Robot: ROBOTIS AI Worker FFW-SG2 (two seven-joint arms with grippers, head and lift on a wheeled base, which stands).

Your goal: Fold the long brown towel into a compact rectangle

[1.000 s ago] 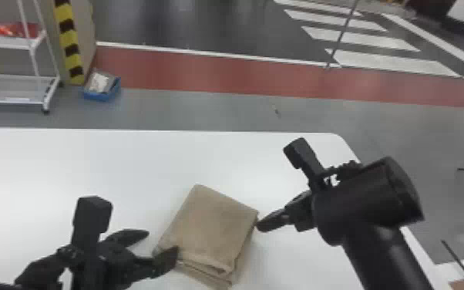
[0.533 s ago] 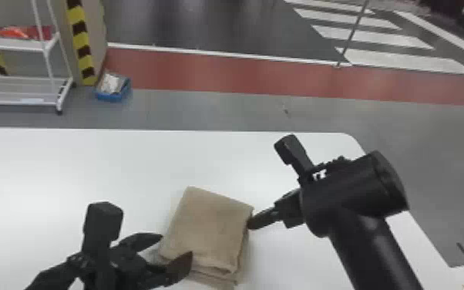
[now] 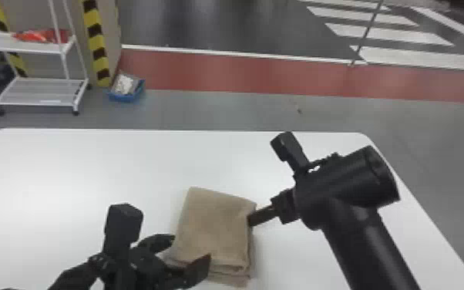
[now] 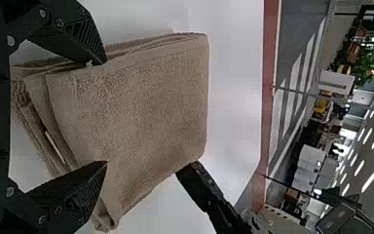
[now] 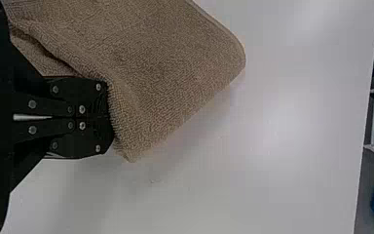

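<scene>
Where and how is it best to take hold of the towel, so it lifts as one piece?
For the towel, probably the near edge, coming low from the robot's side, one finger under the whole stack and one on top. The layers show there, lying stacked, so both fingers should catch all of them. The left gripper is open at the near left corner.

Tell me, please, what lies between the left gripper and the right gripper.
The folded brown towel lies between the left gripper and the right gripper, as the head view shows.
</scene>
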